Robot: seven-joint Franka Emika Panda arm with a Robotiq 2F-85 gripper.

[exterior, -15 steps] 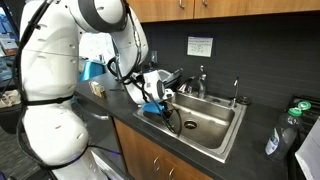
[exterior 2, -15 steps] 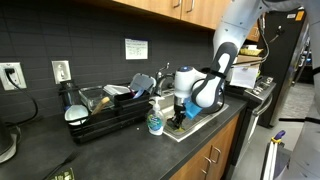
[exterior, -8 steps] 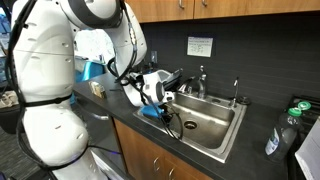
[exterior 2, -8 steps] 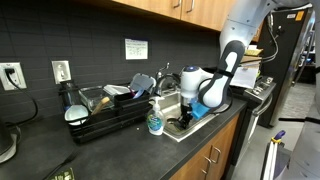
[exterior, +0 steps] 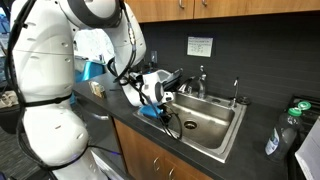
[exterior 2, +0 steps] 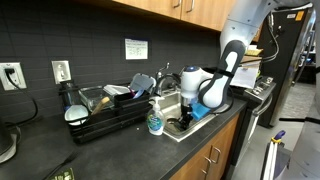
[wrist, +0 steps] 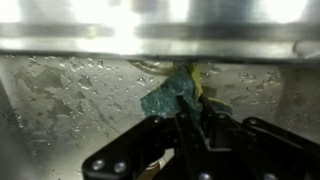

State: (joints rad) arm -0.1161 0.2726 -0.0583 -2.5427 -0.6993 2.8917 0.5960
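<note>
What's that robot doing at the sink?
The arm is bent down over the sink. Its end effector is shut on a blue-green and yellow sponge. In the wrist view the sponge sits low over the wet steel floor of the sink, just under the rim. A dish rack and a soap bottle stand on the counter beside the sink.

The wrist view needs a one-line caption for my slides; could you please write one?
End effector closed on a teal-and-yellow sponge, close to the wet steel floor of the sink.
</note>
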